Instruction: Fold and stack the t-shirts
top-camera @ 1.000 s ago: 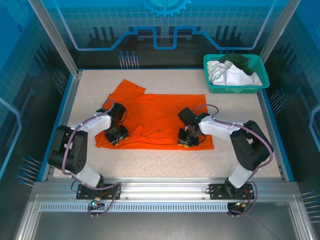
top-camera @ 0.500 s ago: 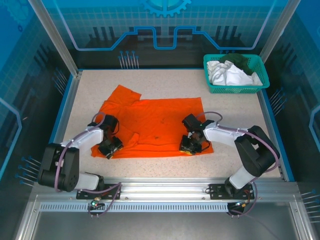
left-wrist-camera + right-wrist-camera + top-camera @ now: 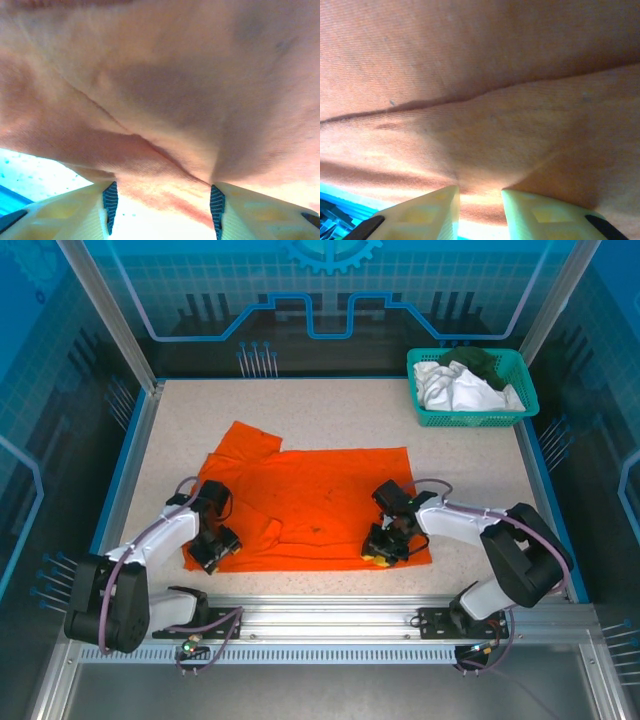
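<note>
The bright orange t-shirt (image 3: 310,500) lies spread on the table, one sleeve pointing to the far left. My left gripper (image 3: 213,552) sits low at its near left corner. In the left wrist view that gripper (image 3: 162,210) has its jaws well apart, the shirt's (image 3: 165,100) edge lying loose between them. My right gripper (image 3: 383,548) rests on the near right hem. Its jaws (image 3: 480,210) stand apart, with orange fabric (image 3: 485,100) lying between them unpinched. White t-shirts (image 3: 455,390) and a dark green one (image 3: 482,360) are heaped in the basket.
The teal mesh basket (image 3: 470,421) stands at the far right corner of the table (image 3: 330,405). The near table edge and metal rail run just on the near side of both grippers. Blue-lit enclosure walls stand on all sides.
Both grippers have pulled the orange shirt toward the near edge. Their jaws have spread wider, letting go of the fabric.
</note>
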